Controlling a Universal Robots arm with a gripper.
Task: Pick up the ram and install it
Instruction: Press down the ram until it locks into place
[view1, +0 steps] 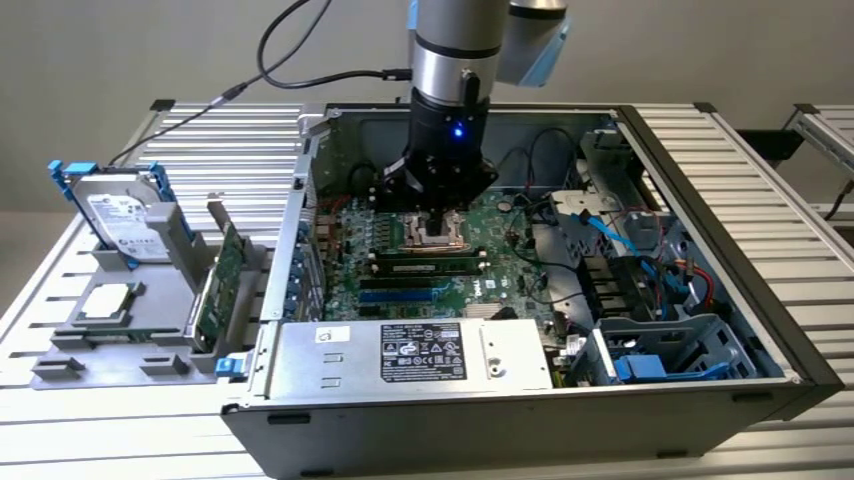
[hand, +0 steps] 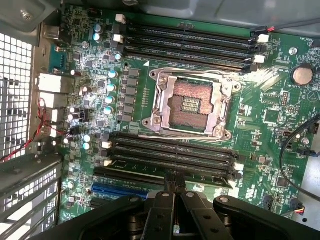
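Slatted metal counter (view1: 747, 170) carries an open PC case (view1: 300, 250), with a holder at its 9 o'clock keeping a hard drive (view1: 120, 215) and a large green card (view1: 220, 280) upright. Inside the case, seen from the exterior view, the ram (view1: 427, 266) lies in a slot at 6 o'clock from the bare CPU socket (hand: 190, 105), long side running 9 to 3, with blue slots just beyond it toward the power supply (view1: 414, 352). The hand (hand: 172, 180) is closed, its fingers pressed together with nothing between them, and it hangs over the board close to the socket. In the wrist view the joined fingertips sit over the row of slots beside the socket, in line with the one the ram occupies. I cannot tell whether they touch its top edge. Picking up looks done, since the stick is in the slot and out of the grip. The step in hand reads as seating it, with closed fingers used as a pusher. Whether the end latches have snapped shut is too small to judge. Any push here calls for a straight, vertical press on the stick's top edge, kept even along its length so it does not tilt in the slot.
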